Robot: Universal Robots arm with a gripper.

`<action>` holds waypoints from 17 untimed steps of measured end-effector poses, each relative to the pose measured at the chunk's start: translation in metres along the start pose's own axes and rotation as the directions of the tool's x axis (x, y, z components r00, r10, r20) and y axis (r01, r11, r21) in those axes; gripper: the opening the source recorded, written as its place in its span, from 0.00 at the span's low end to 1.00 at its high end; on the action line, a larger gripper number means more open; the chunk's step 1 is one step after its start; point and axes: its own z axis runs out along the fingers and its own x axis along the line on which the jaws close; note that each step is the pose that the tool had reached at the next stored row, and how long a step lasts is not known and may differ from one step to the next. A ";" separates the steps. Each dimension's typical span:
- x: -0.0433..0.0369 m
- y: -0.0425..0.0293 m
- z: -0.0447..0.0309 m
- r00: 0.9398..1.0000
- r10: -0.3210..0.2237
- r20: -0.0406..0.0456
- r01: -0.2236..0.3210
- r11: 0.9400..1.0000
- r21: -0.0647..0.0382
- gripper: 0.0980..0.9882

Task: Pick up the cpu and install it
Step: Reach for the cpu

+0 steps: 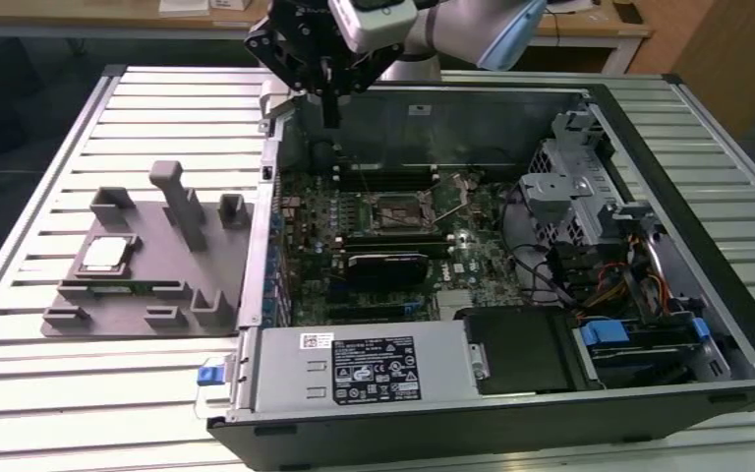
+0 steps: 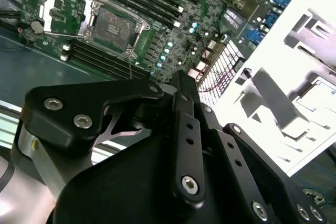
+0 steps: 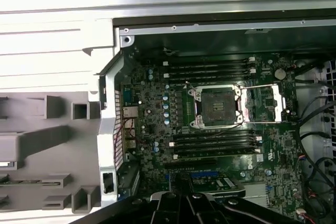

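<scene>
The cpu (image 1: 105,254), a small silvery square chip, lies flat in the grey holder tray (image 1: 154,295) on the exterior view's left, outside the computer case. My gripper (image 1: 333,120) hangs over the case's far-left corner, well above the motherboard and far from the cpu. Its fingers are pressed together and hold nothing. The empty cpu socket (image 1: 397,208) sits mid-board with its metal lid swung open. Both wrist views show the socket (image 3: 215,106) (image 2: 113,24), with the gripper (image 2: 179,80) in front.
The open computer case (image 1: 640,393) lies on a slatted metal table (image 1: 76,413). Memory slots (image 3: 210,69) flank the socket. A drive cage and cables (image 1: 588,206) fill the exterior view's right side, and a power supply (image 1: 351,369) lies at the front. Upright pegs (image 1: 174,197) stand on the tray.
</scene>
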 end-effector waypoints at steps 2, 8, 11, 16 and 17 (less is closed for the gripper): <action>0.0036 -0.0003 -0.0001 1.000 0.000 0.001 0.000 1.000 0.000 0.01; 0.0155 -0.0012 -0.0004 1.000 0.000 0.004 0.000 1.000 0.000 0.01; 0.0222 -0.0017 -0.0006 1.000 0.000 0.006 0.000 1.000 -0.001 0.01; 0.0361 -0.0027 -0.0010 1.000 0.000 0.012 0.000 1.000 -0.001 0.01; 0.0391 -0.0029 -0.0011 1.000 -0.001 0.014 0.001 1.000 -0.001 0.01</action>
